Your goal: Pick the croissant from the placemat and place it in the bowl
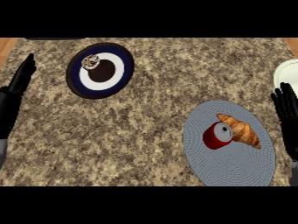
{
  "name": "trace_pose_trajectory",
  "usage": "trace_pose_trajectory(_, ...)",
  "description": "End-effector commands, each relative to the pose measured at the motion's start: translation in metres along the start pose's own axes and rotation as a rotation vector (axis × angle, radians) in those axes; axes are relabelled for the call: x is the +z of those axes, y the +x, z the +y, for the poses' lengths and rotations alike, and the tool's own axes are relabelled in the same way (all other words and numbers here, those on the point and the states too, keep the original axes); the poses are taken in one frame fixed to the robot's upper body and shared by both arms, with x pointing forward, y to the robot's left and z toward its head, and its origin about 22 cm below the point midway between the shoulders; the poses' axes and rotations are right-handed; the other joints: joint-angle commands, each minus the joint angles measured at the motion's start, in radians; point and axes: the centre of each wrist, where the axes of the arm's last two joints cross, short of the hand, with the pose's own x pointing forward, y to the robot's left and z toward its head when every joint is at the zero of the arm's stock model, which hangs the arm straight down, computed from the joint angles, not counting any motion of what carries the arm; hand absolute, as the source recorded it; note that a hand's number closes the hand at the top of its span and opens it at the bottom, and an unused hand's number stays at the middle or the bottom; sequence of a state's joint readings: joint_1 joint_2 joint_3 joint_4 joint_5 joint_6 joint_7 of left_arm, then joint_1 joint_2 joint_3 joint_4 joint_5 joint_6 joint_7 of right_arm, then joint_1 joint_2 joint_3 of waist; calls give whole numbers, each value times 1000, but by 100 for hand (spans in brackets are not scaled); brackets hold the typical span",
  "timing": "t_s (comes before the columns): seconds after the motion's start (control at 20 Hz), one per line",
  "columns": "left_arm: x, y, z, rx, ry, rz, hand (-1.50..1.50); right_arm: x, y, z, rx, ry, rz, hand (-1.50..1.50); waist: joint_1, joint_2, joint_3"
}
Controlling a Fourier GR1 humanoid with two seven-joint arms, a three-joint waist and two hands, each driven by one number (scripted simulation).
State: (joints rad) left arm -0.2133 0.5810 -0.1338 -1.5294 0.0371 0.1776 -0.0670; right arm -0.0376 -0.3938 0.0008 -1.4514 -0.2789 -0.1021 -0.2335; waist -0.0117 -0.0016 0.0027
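I look down at a speckled brown stone surface (151, 109). My landmark is the round grey placemat (232, 164), which lies on the surface. The croissant (240, 131) lies on the placemat, in its upper part, tilted from upper left to lower right. A small red drink can sits on the placemat too, just left of the croissant and touching it or nearly so. My right hand (296, 127) is just to the right of the placemat. Its black fingers are straight and point up, and it holds nothing. It is near the croissant but does not touch it. A white bowl (293, 74) is up and to the right of the placemat, partly cut off by the edge of the view, and my right hand covers some of it. Far to the upper left of the placemat is a dark blue plate (122, 65) with a white ring. A small round brown and white thing (90, 62) sits on that plate. My left hand (12, 94) is well to the left of the placemat, at the edge of the view. Its fingers are straight and point up, and it holds nothing.
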Motion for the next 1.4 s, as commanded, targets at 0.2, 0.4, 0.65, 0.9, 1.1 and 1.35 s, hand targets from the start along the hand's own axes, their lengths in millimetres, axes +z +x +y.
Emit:
trace_pose_trajectory(0.2, 26, -6, -89, 465, -151, 167, 0, -18, 42, -36, 195, 404, -190, 150, -5, 6, -6)
trace_pose_trajectory(0.4, 29, 6, -117, 649, -252, 236, 0, 2, 5, -66, 295, 44, -92, -150, -5, 6, -1)
trace_pose_trajectory(0.65, 22, 5, -116, 677, -267, 260, 0, 20, 4, -45, 361, 442, -332, -150, 0, 0, -2)
trace_pose_trajectory(0.9, 30, 8, -113, 663, -243, 247, 0, 7, 57, -68, 814, 467, -304, -150, 1, -6, -7)
trace_pose_trajectory(1.1, 34, 10, -122, 654, -256, 253, 0, 11, 79, -47, 983, 406, -171, -150, 1, -4, -7)
trace_pose_trajectory(1.35, 25, 12, -119, 657, -260, 252, 0, 6, 118, -12, 1107, 497, 9, -150, 11, 1, -6)
